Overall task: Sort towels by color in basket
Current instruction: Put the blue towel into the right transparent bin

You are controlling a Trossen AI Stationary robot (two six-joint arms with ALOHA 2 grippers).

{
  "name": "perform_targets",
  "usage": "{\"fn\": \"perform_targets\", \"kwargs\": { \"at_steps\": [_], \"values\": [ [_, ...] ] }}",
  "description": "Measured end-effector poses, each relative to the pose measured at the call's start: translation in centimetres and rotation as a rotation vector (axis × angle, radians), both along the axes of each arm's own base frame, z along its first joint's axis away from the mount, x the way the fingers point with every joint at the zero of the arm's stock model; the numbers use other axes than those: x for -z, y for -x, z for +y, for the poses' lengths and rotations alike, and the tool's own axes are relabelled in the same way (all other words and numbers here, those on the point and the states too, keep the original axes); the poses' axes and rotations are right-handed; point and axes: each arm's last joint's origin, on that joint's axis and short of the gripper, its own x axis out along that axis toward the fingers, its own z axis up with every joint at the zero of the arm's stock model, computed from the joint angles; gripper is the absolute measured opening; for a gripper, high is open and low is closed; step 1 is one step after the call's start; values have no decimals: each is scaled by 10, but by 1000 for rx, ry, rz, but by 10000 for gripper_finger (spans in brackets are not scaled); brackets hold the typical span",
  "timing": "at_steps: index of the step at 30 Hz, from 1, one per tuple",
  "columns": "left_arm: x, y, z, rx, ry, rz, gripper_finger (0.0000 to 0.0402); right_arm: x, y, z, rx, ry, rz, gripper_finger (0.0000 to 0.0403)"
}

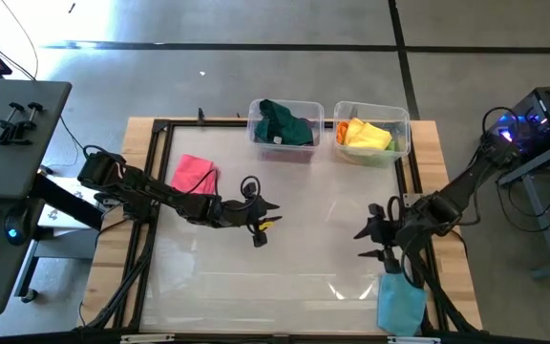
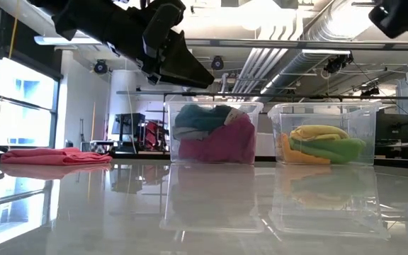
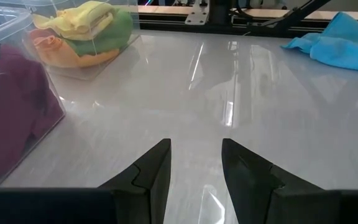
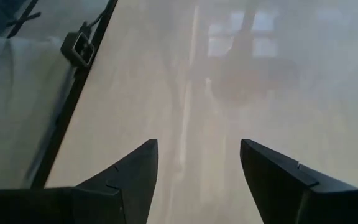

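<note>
- A glossy white table [image 1: 285, 263] framed in pale wood fills the work area, with two clear plastic bins at its far edge.
- The left clear plastic bin [image 1: 253, 120] holds a dark green towel [image 1: 287, 124]; the level and left wrist cameras reveal a magenta towel [image 2: 222, 142] packed beneath it.
- The right clear plastic bin [image 1: 405, 122] holds a yellow towel [image 1: 369, 135] over an orange towel [image 1: 344, 133]; the low and left wrist views show a light green towel [image 2: 338, 149] between them.
- A light blue towel [image 1: 399, 303] lies crumpled at the table's near right edge, just beside the right arm.
- A pink towel [image 1: 194, 174] lies flat on the left side, near the left arm.
- The left gripper [image 1: 265, 222] hangs above mid-table, its fingers [image 3: 157, 171] parted and empty.
- The right gripper [image 1: 378, 244] hovers over the right side, its fingers [image 4: 135, 171] spread wide, holding nothing.
</note>
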Motion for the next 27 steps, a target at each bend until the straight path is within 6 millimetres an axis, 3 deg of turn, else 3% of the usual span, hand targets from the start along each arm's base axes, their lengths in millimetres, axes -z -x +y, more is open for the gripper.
{"fn": "perform_targets", "kwargs": {
  "at_steps": [18, 27],
  "values": [
    [-4, -3, 4, 2, -29, -38, 131, 7, 14, 9, 120, -242, 204, 225],
    [-4, -5, 17, -38, -30, -40, 131, 27, 18, 37, 193, -363, 458, 225]
  ]
}}
